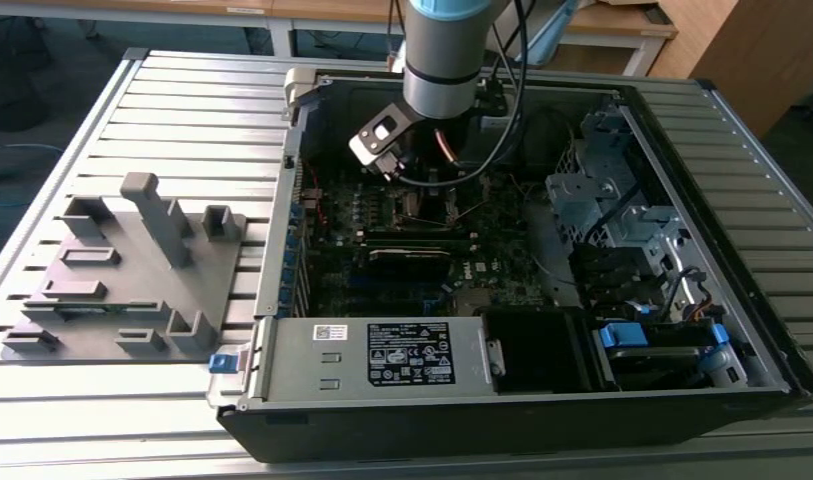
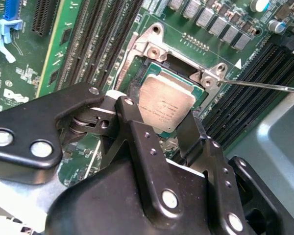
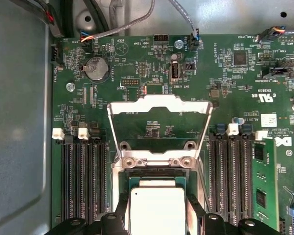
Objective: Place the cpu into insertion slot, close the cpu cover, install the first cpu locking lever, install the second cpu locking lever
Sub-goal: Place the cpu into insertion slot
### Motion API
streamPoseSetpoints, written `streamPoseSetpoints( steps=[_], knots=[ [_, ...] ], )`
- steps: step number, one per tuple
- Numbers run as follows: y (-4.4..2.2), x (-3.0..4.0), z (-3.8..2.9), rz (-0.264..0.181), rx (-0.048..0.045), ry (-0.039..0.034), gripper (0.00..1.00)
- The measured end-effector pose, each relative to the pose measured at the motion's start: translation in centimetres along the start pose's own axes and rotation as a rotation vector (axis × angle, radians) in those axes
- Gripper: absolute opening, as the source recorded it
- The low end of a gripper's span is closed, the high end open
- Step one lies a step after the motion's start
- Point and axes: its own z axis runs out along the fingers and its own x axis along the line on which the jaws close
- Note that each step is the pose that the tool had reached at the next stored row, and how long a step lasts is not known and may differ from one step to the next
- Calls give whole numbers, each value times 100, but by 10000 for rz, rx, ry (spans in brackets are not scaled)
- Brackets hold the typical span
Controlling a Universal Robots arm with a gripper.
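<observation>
Pinches cpu [image 2: 166, 103] by opposite edges in gripper [image 2: 160, 113], low over slot [image 3: 156, 174], perhaps not fully seated, beside raised cover [image 3: 159, 103]. Risks damaging slot if let go tilted or off-square.

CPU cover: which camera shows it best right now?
The first wrist view: the cpu cover stands open, its whole frame visible beyond the cpu. The second wrist view catches its hinge end at an angle. In the exterior view the arm hangs over that spot.
</observation>
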Motion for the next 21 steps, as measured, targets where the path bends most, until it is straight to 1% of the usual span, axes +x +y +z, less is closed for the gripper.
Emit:
streamPoseSetpoints(
  steps=[5,8,21],
  knots=[
    [0,2,3,0,0,0,54],
    [15,2,7,1,0,-1,54],
    [17,1,20,1,1,-2,54]
  ],
)
